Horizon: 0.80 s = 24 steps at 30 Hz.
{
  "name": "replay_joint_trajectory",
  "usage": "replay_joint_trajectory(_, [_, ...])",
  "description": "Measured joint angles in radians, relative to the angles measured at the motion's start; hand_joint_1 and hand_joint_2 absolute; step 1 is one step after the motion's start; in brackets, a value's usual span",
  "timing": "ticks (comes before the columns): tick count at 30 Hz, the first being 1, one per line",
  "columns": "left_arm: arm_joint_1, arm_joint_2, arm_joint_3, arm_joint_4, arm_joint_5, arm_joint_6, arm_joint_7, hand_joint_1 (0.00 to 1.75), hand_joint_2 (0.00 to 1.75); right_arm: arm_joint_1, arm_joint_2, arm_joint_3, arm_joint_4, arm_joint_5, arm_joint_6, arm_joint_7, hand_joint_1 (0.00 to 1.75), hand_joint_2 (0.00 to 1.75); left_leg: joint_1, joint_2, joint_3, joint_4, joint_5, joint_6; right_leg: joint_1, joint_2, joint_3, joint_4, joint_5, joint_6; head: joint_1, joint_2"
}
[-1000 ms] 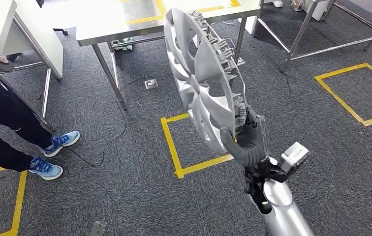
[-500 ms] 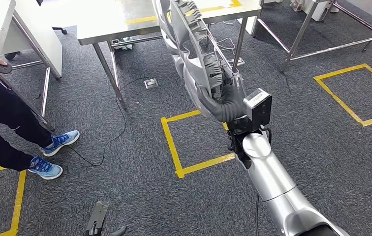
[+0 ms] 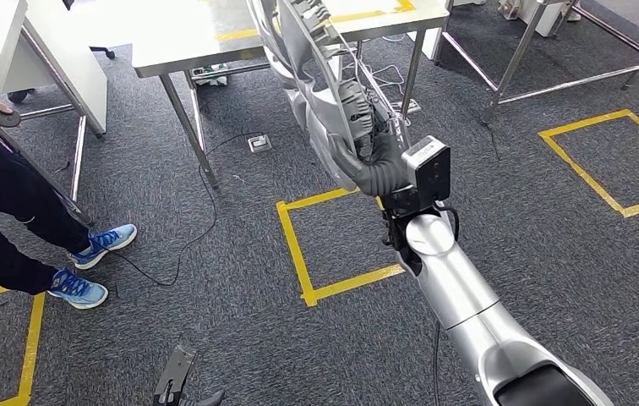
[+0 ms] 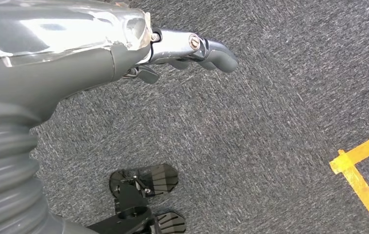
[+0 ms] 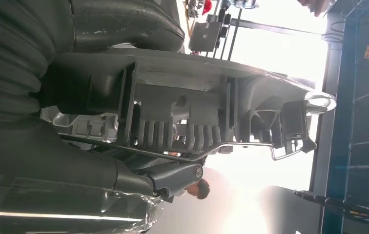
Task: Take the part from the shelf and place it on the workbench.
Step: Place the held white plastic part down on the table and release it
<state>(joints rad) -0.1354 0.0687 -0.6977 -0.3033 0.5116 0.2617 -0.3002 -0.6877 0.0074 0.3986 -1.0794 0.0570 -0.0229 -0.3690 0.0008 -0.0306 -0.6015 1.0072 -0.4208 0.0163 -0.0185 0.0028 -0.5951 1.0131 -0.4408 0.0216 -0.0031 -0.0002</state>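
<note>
One part in hand: my right hand (image 3: 377,173) grips the silver wheel cover (image 3: 316,101) at its lower rim, thumb on one face, fingers on the ribbed back.
Wheel cover: held up on edge over the grey carpet, its top reaching in front of the near edge of the steel workbench (image 3: 181,42); not set down.
Right wrist view: clips and wire ring of the wheel cover (image 5: 197,117) sit between my thumb and fingers.
Left hand (image 4: 192,48): holds nothing, fingers held out, slightly bent, hanging low over the carpet.
Floor: yellow tape square (image 3: 299,254) beneath the cover.
Far left: person (image 3: 12,211) in blue shoes beside a white table (image 3: 54,51).
</note>
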Motion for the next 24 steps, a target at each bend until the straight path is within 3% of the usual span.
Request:
replay_joint_trajectory(19, [0.0, 0.001, 0.005, 0.001, -0.047, 0.008, 0.016, 0.0, 1.75, -0.005, -0.002, -0.019, 0.01, 0.013, 0.0, 0.0, 1.75, 1.75, -0.001, 0.0, -0.001, 0.002, -0.002, 0.001, -0.004, 0.0, 0.0, -0.003, 0.001, 0.002, 0.0, 0.0])
replay_joint_trajectory(22, [0.0, 0.004, 0.01, 0.001, -0.053, 0.009, 0.017, 0.0, 1.75, -0.005, 0.0, -0.022, 0.009, 0.017, 0.001, 0.001, 1.75, 1.75, 0.0, 0.002, 0.009, -0.016, 0.002, 0.017, -0.008, 0.0, 0.007, -0.018, 0.008, 0.013, -0.001, 0.0])
replay_joint_trajectory(24, [0.0, 0.003, 0.016, 0.002, -0.06, 0.01, 0.017, 0.0, 1.75, -0.007, -0.001, -0.024, 0.008, 0.02, 0.001, 0.002, 1.75, 1.75, 0.007, 0.005, 0.034, -0.054, 0.017, 0.03, -0.003, -0.001, -0.008, 0.011, -0.002, 0.014, 0.001, 0.0])
